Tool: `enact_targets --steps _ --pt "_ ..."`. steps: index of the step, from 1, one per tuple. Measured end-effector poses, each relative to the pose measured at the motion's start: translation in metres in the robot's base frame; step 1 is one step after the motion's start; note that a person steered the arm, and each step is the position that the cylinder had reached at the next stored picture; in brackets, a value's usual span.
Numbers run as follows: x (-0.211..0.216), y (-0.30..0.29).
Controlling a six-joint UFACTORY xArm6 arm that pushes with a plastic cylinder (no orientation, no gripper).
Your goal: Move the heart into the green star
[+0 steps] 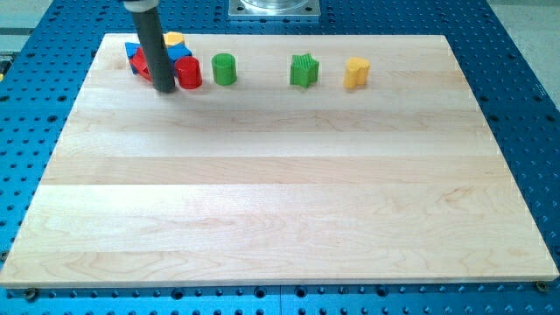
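The yellow heart [355, 73] stands near the view's top, right of centre. The green star [304, 71] stands just to its left, a small gap between them. My tip [164, 87] touches the board at the view's top left, far left of both. It is right next to a red cylinder [188, 73] and in front of a cluster of a red block [140, 61], a blue block [133, 49] and a yellow block [174, 39], which the rod partly hides.
A green cylinder [225, 68] stands between the cluster and the green star. The wooden board [280, 192] lies on a blue perforated table. A metal mount [275, 8] shows at the view's top edge.
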State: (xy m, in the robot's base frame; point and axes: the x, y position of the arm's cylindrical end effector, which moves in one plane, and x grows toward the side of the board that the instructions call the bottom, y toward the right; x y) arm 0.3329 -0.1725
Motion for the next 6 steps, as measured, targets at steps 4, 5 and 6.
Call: enact_targets --steps 4,5,6 --pt "0.009 0.007" --pt "0.032 0.077" --pt "-0.003 0.141"
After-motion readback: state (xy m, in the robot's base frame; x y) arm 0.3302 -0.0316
